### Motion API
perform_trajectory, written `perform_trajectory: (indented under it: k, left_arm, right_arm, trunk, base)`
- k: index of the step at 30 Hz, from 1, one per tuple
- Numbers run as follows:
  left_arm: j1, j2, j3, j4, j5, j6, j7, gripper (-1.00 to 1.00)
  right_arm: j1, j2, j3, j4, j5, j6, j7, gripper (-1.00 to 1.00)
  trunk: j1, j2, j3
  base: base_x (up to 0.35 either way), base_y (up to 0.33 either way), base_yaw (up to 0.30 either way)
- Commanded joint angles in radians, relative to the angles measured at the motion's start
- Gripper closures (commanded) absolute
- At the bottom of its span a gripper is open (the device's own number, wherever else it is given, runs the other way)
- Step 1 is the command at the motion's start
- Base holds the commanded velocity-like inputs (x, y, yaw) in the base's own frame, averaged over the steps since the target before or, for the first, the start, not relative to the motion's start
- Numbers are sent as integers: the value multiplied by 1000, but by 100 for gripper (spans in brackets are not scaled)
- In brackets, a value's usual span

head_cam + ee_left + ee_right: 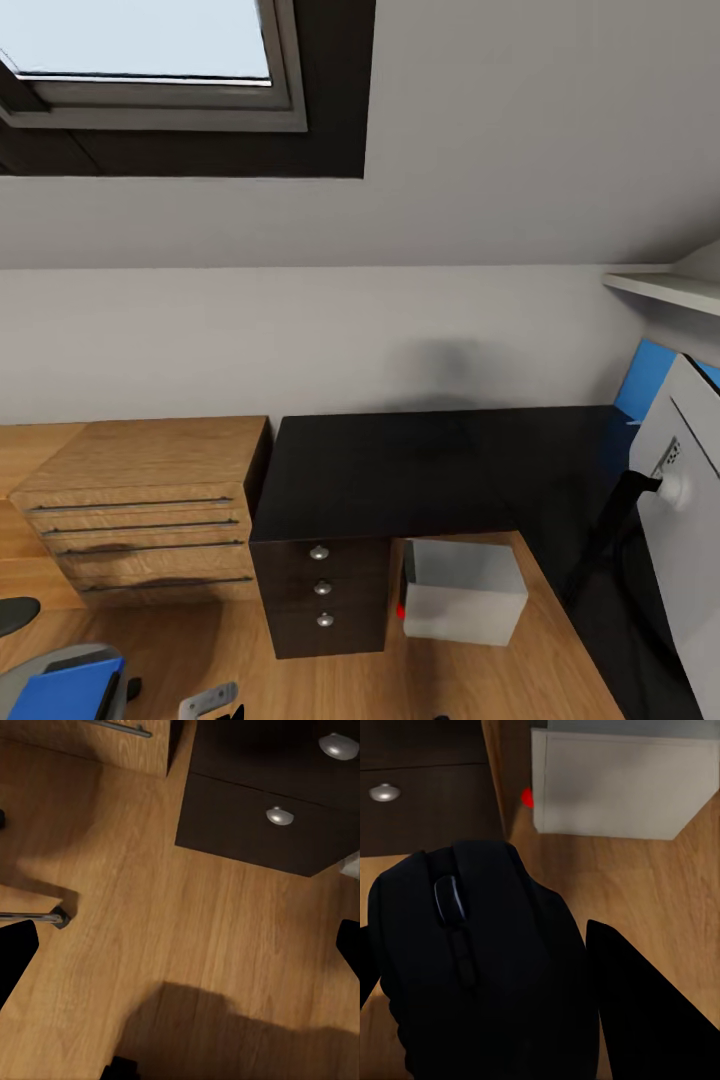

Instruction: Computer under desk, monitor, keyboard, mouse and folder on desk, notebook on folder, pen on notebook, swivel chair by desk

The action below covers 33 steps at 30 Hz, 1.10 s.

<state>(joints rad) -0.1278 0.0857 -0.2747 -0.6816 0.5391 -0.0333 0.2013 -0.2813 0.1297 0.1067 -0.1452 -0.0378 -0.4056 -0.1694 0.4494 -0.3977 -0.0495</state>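
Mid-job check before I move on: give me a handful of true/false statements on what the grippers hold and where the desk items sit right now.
1. The right gripper holds the mouse. True.
2. The computer stands on top of the desk. False: it sits on the floor, tucked under the desk beside the dark drawer unit.
3. The left gripper carries the keyboard. False: its fingers are spread over bare oak floor with nothing between them.
4. The folder already lies on the desk. False: the blue folder is down at the lower left, off the desk.
5. The oak cabinet stands against the desk's left end. True.
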Motion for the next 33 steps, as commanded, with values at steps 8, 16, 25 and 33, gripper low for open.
perform_trajectory:
  k: [8,16,25,33]
  left_arm:
    - [-1,2,-9,-1,11,-3,9,-100]
    - [-1,1,-9,0,12,-3,9,-100]
    - [-1,1,-9,1,12,-3,9,-100]
    - [-1,2,-9,1,12,-3,9,-100]
  right_arm:
    - [-1,1,8,4,-7,-33,-5,100]
    - [-1,1,7,7,-7,-42,-4,100]
    - [-1,1,8,14,-7,-51,-4,100]
    - [-1,25,7,19,-7,-74,-4,100]
  trunk:
    - [1,-2,-2]
    - [1,-2,-2]
    - [1,-2,-2]
    - [1,-2,-2]
  base:
    - [0,0,170]
    - [0,0,188]
    - [0,0,10]
    - [0,0,0]
